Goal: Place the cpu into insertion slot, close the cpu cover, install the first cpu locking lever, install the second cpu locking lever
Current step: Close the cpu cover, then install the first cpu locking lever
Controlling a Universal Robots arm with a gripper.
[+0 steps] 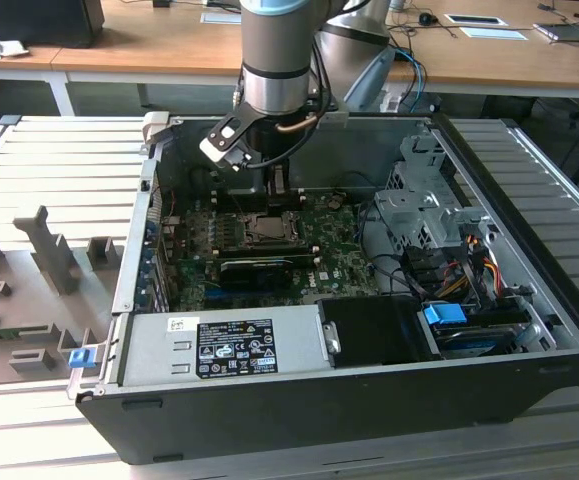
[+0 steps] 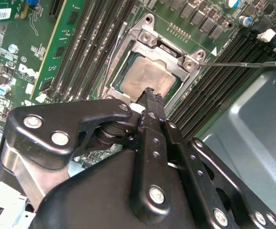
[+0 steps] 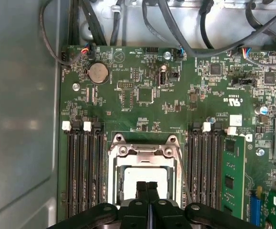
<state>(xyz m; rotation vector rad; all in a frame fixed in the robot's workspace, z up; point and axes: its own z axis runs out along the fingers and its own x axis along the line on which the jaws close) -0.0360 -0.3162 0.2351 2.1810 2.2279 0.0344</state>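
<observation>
The cpu (image 3: 130, 177) lies flat in the insertion slot (image 3: 112, 183), its pale metal top showing through the window of the cpu cover (image 3: 145, 150). The cover lies down over the chip in both wrist views. My gripper (image 3: 147, 185) is shut with nothing between its fingers, and its tips hang just above the cpu (image 2: 152, 76). A thin locking lever (image 2: 245, 64) sticks out free beside the socket, over the memory slots. In the exterior view the gripper (image 1: 276, 205) reaches down into the open case just above the socket (image 1: 269, 230).
Black memory slots (image 3: 83, 171) flank the socket on both sides. Cables (image 3: 199, 28) run along the board's far edge. The case wall (image 3: 18, 119) is close by. A grey power supply (image 1: 224, 345) and a drive cage (image 1: 419, 215) fill other parts of the case.
</observation>
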